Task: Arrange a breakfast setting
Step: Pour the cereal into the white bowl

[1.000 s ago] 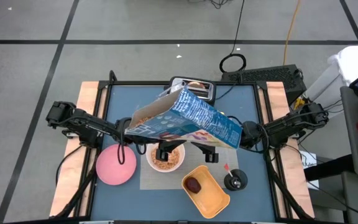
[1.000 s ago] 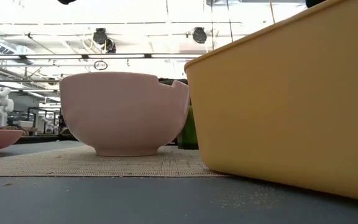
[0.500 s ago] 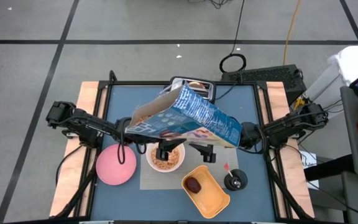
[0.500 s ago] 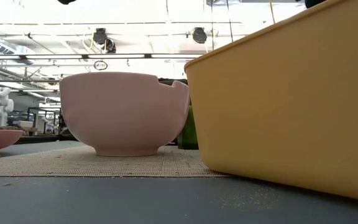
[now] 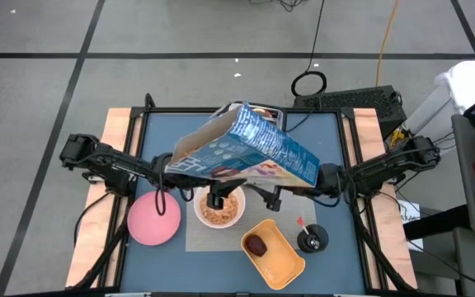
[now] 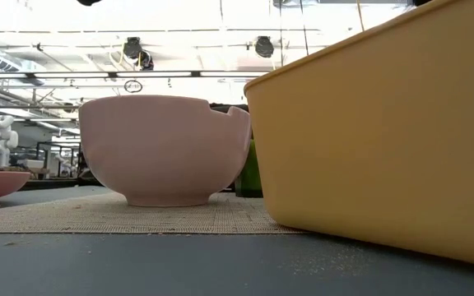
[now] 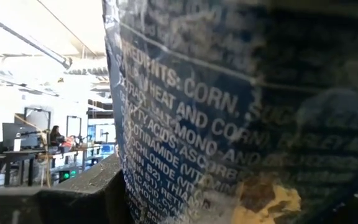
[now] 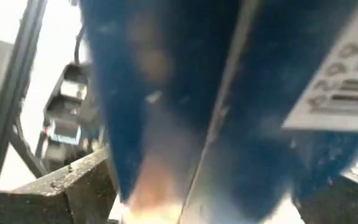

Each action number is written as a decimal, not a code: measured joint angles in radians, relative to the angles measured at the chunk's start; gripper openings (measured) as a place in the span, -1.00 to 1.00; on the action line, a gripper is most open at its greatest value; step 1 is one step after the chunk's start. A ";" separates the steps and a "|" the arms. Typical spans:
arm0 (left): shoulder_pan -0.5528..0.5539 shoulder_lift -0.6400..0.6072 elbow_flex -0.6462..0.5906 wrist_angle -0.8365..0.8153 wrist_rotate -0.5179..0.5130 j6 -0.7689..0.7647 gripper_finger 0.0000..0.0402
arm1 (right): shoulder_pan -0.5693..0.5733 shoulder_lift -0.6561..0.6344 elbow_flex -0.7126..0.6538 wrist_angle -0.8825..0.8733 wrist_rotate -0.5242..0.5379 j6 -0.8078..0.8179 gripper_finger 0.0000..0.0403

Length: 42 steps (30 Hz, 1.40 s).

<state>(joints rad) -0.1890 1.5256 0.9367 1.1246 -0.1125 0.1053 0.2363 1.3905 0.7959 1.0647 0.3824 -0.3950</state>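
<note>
A blue cereal box hangs tilted over the table's middle, its open end toward the left. My left gripper is part open on that end. My right gripper is at the box's other end, largely hidden under it. Below the box, a white bowl holding cereal stands on the grey placemat. The pink plate lies on the table to the left of the placemat. In the low view the bowl stands on the mat, with something green behind it. My left gripper holds the cereal box by the printed side panel near its open end. It comes from the table's left, slanting upward. The box itself covers the place of contact. The box is lifted clear, above the bowl.
An orange tray with a dark round piece in it lies near right of the bowl and fills the low view's right side. A small dark round object stands beside the tray. The toaster peeks out behind the box.
The cereal box has swung a little toward the table's far edge and now covers more of the toaster. Its open end has stayed at my left gripper. The right wrist has turned with the box's other end.
</note>
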 joint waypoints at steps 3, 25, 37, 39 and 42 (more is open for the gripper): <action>-0.001 -0.017 0.000 -0.001 -0.010 0.009 0.34 | 0.002 -0.057 0.000 -0.145 0.012 -0.018 0.94; -0.001 -0.197 0.000 -0.097 -0.328 0.224 0.34 | 0.002 -0.407 0.000 -0.832 0.015 0.142 0.93; -0.001 -0.246 0.000 -0.132 -0.699 0.439 0.34 | 0.002 -0.424 -0.008 -0.882 0.010 0.152 0.93; 0.001 -0.248 0.000 -0.128 -0.748 0.463 0.34 | 0.002 -0.424 -0.017 -0.884 0.010 0.152 0.93; 0.007 -0.248 0.000 -0.128 -0.788 0.487 0.34 | 0.002 -0.424 -0.036 -0.882 0.010 0.152 0.93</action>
<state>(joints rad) -0.1816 1.2778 0.9363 0.9961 -0.9010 0.5923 0.2382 0.9665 0.7601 0.1827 0.3924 -0.2431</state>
